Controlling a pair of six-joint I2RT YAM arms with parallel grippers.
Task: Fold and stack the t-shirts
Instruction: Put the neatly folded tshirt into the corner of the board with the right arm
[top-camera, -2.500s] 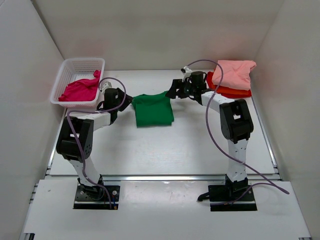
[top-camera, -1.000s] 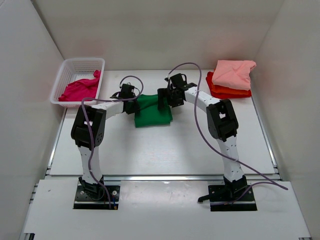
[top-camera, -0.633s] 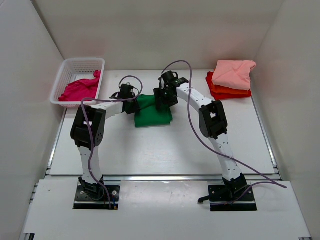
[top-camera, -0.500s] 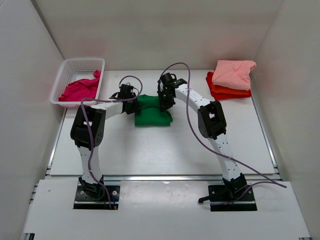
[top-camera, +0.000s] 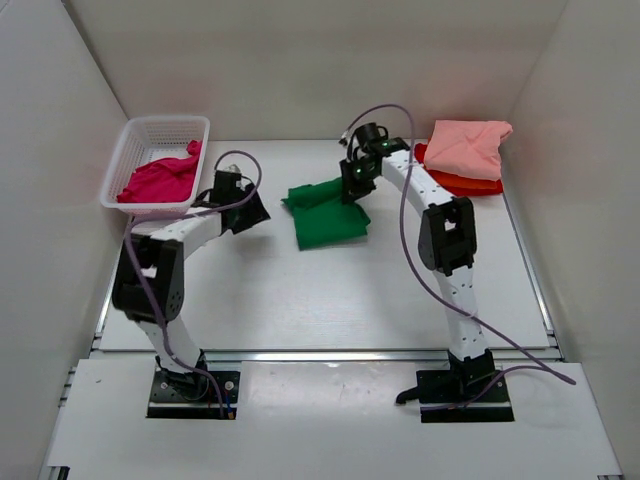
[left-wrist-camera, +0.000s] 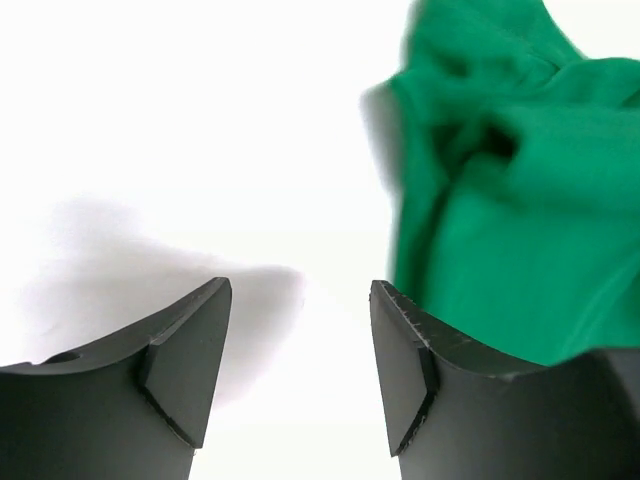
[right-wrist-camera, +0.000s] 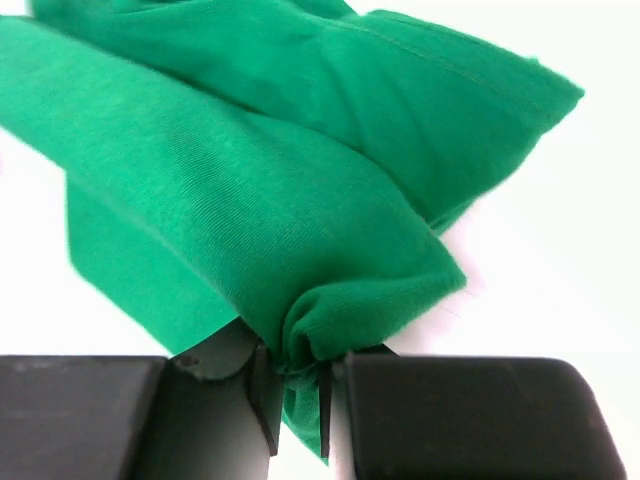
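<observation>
A folded green t-shirt (top-camera: 325, 215) lies mid-bench, toward the back, with the right jaws shut tight on a bunched fold at its upper right edge. The left jaws stand wide open and empty just to the shirt's left, clear of the cloth. The step in hand appears to be moving the finished fold to the stack. That stack sits in the back right corner, a salmon pink t-shirt (top-camera: 468, 145) squared on top of an orange-red t-shirt (top-camera: 460, 183). With only one edge pinched, the next move likely calls for a slow lift and carry to the right so the layers do not fall open. The shirt would then need setting down square on the pink one. The green bundle looks soft and thick, skewed on the bench (top-camera: 330, 290), its left end rumpled. A magenta t-shirt (top-camera: 160, 178) waits, unfolded, in the white basket (top-camera: 165, 124) at back left.
</observation>
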